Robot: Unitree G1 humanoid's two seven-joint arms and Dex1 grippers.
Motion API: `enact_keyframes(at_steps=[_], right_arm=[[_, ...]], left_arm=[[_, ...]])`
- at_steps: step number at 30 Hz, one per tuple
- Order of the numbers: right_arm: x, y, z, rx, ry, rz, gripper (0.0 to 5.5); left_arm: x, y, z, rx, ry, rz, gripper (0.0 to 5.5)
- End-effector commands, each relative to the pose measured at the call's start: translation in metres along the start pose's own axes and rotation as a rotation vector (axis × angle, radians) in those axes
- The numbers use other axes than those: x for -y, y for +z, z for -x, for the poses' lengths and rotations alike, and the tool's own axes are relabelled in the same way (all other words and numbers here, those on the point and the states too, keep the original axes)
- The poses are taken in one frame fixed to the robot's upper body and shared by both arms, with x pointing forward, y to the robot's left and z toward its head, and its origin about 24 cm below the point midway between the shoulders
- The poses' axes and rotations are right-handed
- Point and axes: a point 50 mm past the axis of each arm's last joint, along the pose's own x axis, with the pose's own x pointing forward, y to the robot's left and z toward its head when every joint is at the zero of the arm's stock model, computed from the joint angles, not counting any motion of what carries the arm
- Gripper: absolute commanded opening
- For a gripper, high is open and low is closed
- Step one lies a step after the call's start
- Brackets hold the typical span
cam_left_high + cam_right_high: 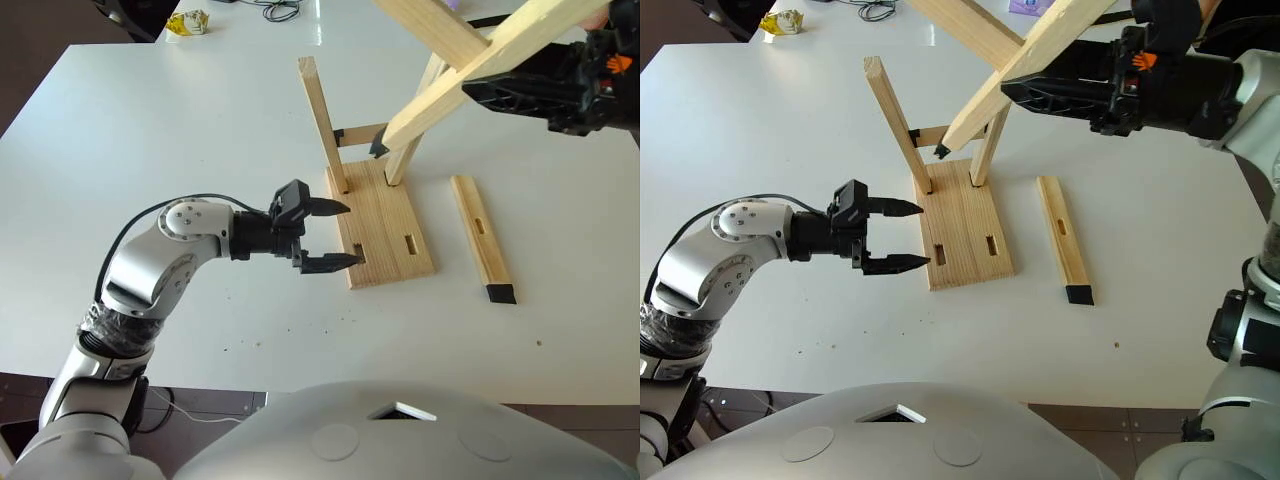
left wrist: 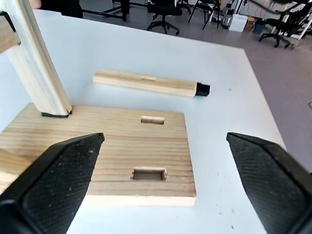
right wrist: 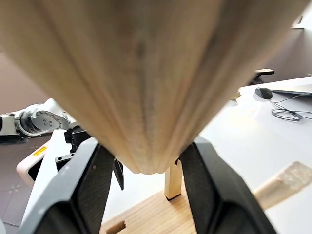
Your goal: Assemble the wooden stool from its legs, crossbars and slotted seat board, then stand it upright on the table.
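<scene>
The slotted seat board (image 1: pixel 392 238) lies flat at mid-table. Two legs stand in its far slots, a leaning left leg (image 1: pixel 322 118) and a right leg (image 1: pixel 408 152), joined by a short crossbar (image 1: pixel 360 133). The two near slots (image 2: pixel 149 172) are empty. My right gripper (image 1: pixel 1065 92) is shut on a long wooden leg (image 1: pixel 470 78) held slanting above the board, its black tip (image 1: pixel 379 148) near the crossbar. Another bar (image 1: pixel 432 25) crosses it higher up. My left gripper (image 1: pixel 336 236) stands open at the board's left edge, low over the table. A loose slotted leg (image 1: pixel 481 236) lies right of the board.
A yellow wrapper (image 1: pixel 188 22) and cables (image 1: pixel 281 10) lie at the table's far edge. The white table (image 1: pixel 150 130) stretches bare to the left. Its front edge (image 1: pixel 300 392) runs just below my left arm.
</scene>
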Motion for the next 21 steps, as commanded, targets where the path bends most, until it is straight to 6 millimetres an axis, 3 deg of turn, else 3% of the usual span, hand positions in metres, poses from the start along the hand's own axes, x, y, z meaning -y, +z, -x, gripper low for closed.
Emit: enact_keyframes(at_steps=[1,8,13,21], right_arm=[[-0.011,-0.024,0.008,-0.164,0.048,0.057,2.02],[-0.018,-0.079,0.007,-0.333,0.077,0.171,2.02],[-0.019,-0.099,0.003,-0.323,0.070,0.195,2.02],[-0.025,-0.113,0.006,-0.354,0.093,0.202,2.02]], left_arm=[[0.005,-0.010,0.001,-0.052,-0.003,-0.052,5.21],[0.010,-0.009,-0.007,-0.049,-0.019,-0.119,5.21],[0.017,-0.014,-0.009,-0.076,-0.057,-0.139,5.21],[0.019,-0.016,-0.003,-0.100,-0.084,-0.140,5.21]])
